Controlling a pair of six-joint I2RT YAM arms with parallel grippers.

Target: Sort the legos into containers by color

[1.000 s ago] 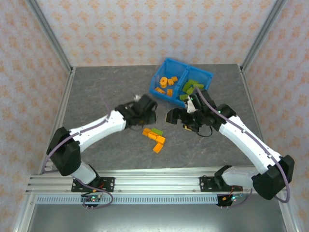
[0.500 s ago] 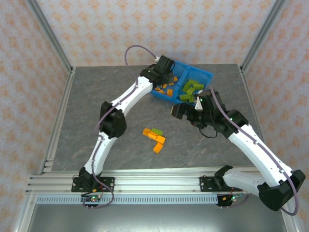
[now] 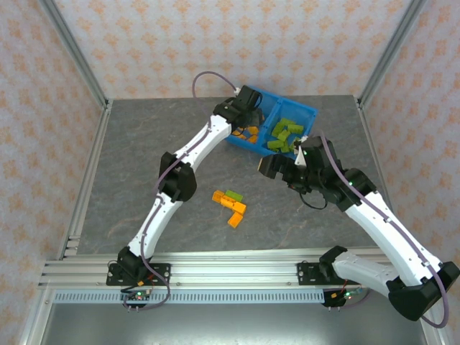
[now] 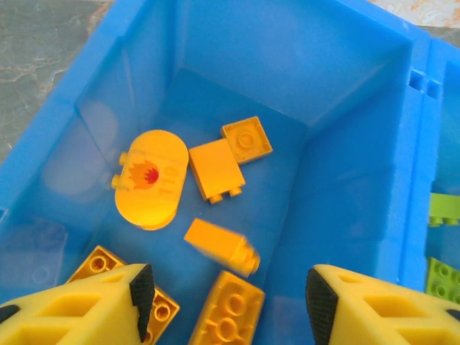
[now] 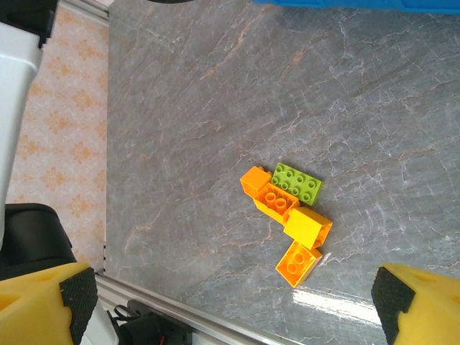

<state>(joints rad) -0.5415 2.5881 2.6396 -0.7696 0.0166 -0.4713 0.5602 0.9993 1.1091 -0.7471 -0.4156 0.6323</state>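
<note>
My left gripper hangs open over the left compartment of the blue bin. Below it lie several orange legos, among them a rounded plate and one blurred brick between the fingers' line of sight. Lime green legos fill the right compartment past the divider. My right gripper is open and holds nothing, high above a table cluster of four orange legos and one green brick.
The bin sits at the back of the grey table, angled. The aluminium rail runs along the near edge. Frame posts stand at the back corners. The bin's edge shows at the top of the right wrist view.
My left arm swung from beside the table cluster up to the bin's left compartment; an orange brick now lies blurred below its open fingers. My right gripper drifted slightly right.
</note>
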